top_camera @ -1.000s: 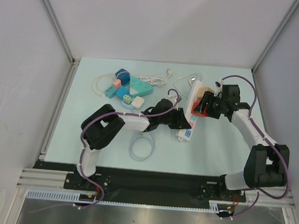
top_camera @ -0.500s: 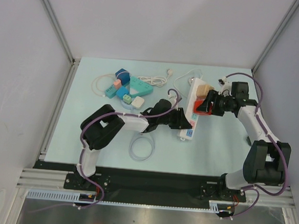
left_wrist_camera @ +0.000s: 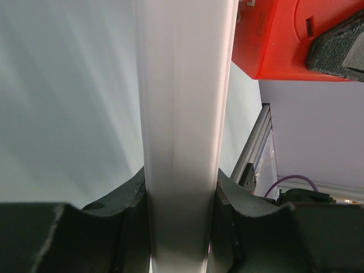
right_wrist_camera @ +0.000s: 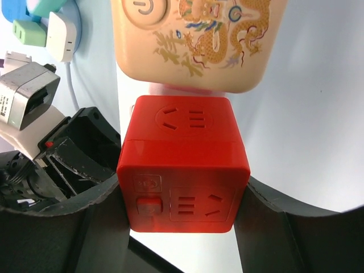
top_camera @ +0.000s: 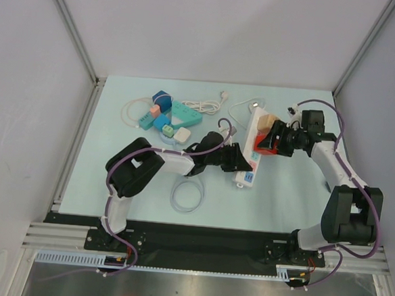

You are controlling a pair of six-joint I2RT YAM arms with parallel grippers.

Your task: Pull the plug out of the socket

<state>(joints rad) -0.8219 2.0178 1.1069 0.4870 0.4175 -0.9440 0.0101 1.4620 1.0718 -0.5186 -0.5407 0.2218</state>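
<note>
Two black foam-padded fingers [right_wrist_camera: 85, 187] of the right claw [right_wrist_camera: 182, 224] are clenched on the glossy red plastic cube plug [right_wrist_camera: 183, 165], pressing its flat sides. Moulded socket slots show on the cube's faces. Just beyond the claw's tips, a rounded beige plastic adapter [right_wrist_camera: 193, 40] printed with a dragon touches the cube. The cube sits against the long, smooth white plastic power strip [left_wrist_camera: 181, 114]; whether its pins are seated cannot be told. The left claw [left_wrist_camera: 181, 227] grasps that strip across its narrow width between curved dark pads [left_wrist_camera: 128, 199]. The left arm [top_camera: 176, 161] lies low over the pale blue bench [top_camera: 114, 176], forearm pointing right. The right arm [top_camera: 332, 164] reaches forward, then bends left at the elbow.
</note>
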